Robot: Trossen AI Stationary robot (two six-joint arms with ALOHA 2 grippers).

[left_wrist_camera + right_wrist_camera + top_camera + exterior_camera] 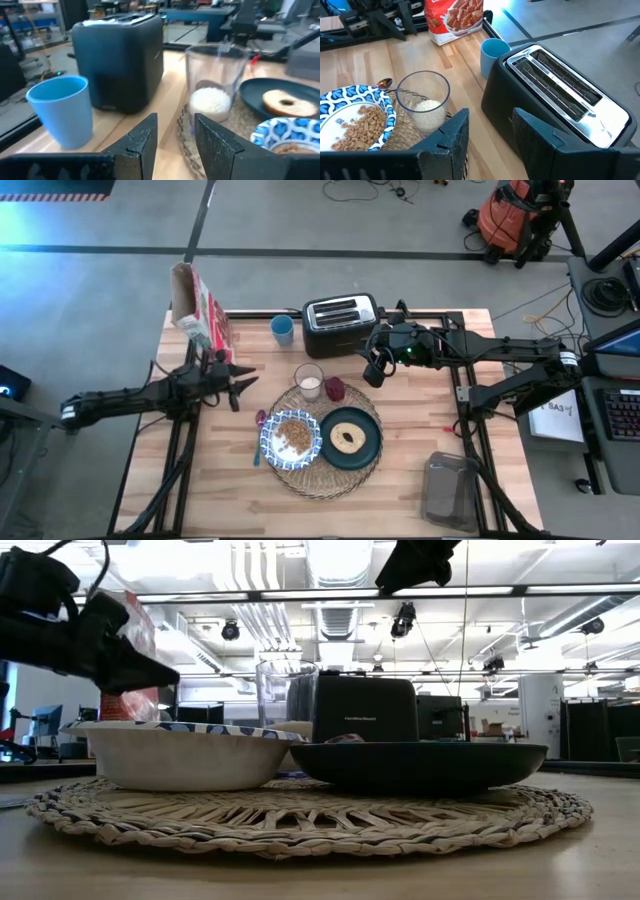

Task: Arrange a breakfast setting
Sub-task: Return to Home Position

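The setting looks done. On the placemat [312, 486] the bowl [291, 438] of cereal and the plate [366, 461] with its bagel sit side by side. My guess is that the only step left is drawing both arms back to rest.

The left end effector [242, 385] hangs above the counter [420, 430] with its fingers spread and nothing between them. The glass [309, 381] stands just ahead of it and the dark-red item [334, 388] just past that. The spoon [260, 423] lies near it at the mat's rim, beside the bowl. The cereal box [200, 310] is close by on its flank, so I'd want that arm to retreat straight along its own line rather than swing.

The right end effector [377, 370] is likewise spread and empty. It hovers with the toaster [340, 323] just beside it and the glass a little way in front. The cup [283, 329] sits beyond the toaster from it. It needn't lift before it pulls away, as it already clears the toaster's edge.

The frame rails and the counter's edge are behind the arms. A clear tub [450, 490] near the right arm's front corner is well apart from everything.
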